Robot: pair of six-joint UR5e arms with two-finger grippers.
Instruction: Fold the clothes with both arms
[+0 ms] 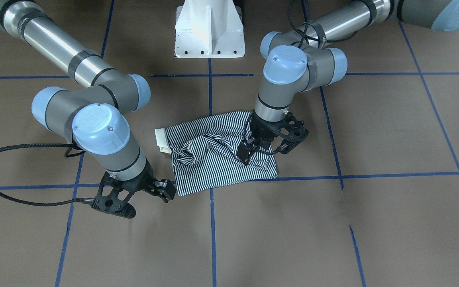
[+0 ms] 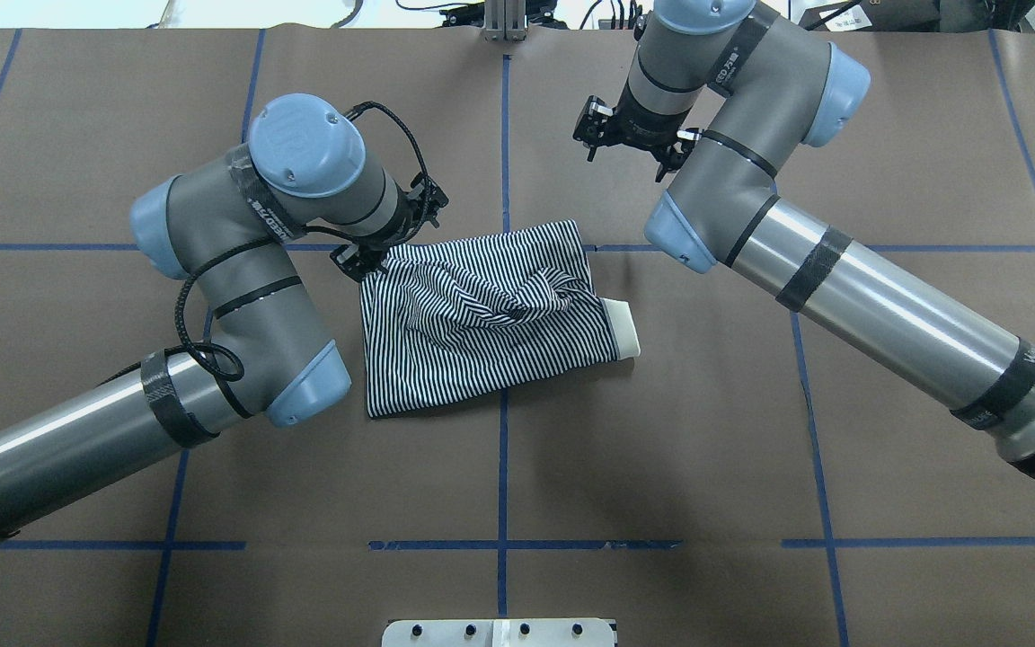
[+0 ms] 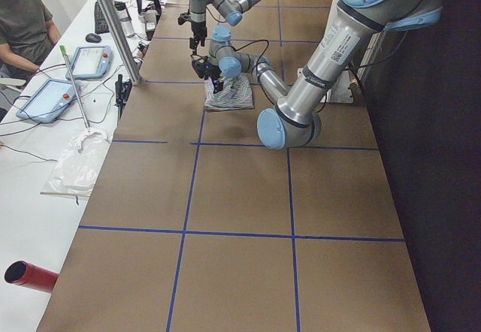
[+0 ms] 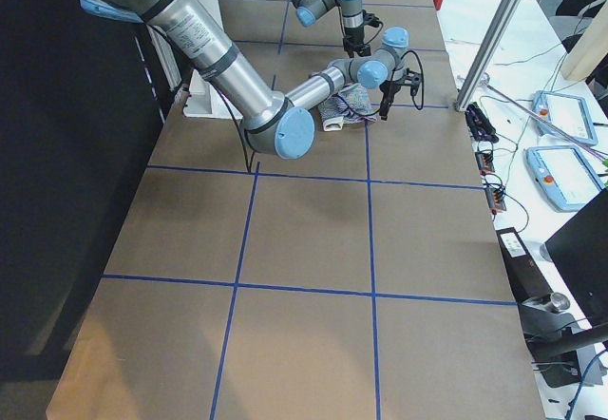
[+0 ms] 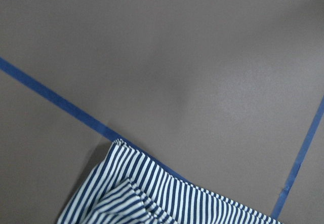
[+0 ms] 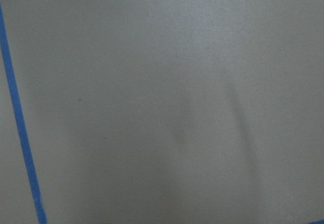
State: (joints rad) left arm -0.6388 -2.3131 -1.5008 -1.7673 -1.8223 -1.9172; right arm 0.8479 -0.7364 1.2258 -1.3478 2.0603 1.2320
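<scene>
A: Where's the shirt point(image 2: 482, 314) on the bench point(image 2: 661, 449)?

B: Near the middle, partly folded into a rough rectangle, long axis running side to side in the overhead view, cream collar point(image 2: 621, 325) poking out toward the robot's right.

A: Which claw is nearer?

B: The left claw point(image 1: 246, 154). It's down on the striped cloth near the end away from the collar, fingertips pressed together in a bunched ridge; it looks to be pinching fabric, I judge.

A: And the right claw point(image 1: 134, 197)?

B: Beyond the far collar-side corner, clear of the shirt, which lies back toward the robot and its left. Its fingers seem spread, holding nothing.
</scene>
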